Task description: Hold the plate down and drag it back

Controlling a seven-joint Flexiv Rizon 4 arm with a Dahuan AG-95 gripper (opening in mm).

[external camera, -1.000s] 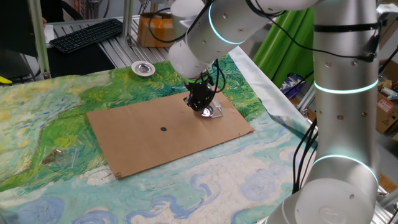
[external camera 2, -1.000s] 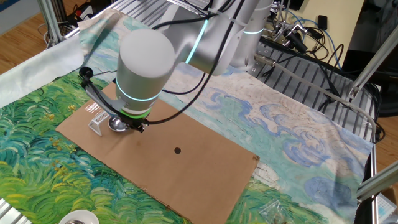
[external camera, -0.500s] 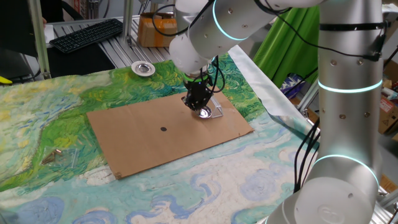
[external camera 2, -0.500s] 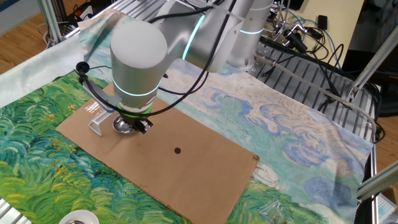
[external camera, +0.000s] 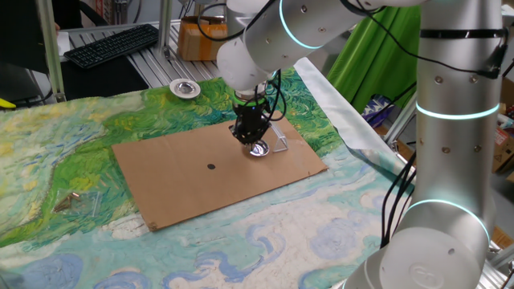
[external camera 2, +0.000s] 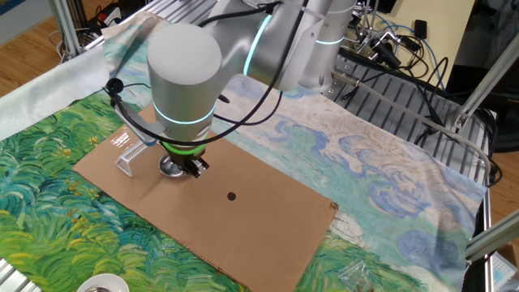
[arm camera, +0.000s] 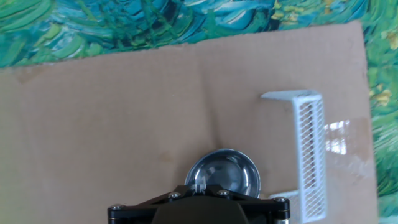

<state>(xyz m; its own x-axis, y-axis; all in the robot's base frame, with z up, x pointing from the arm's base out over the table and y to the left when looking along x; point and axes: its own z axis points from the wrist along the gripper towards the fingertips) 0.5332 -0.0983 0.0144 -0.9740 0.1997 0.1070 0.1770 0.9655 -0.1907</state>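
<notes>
Plate (external camera: 259, 148), beside claw (external camera: 250, 134) holding its rim, drag seemingly midway; finger spread indeterminable.

Cardboard sheet (external camera: 201, 172); white mesh bracket (arm camera: 308, 149); keyboard (external camera: 112, 44)

arm reaching steeply down | gripper (external camera: 252, 138) pointing downward | finger opening hidden
</notes>
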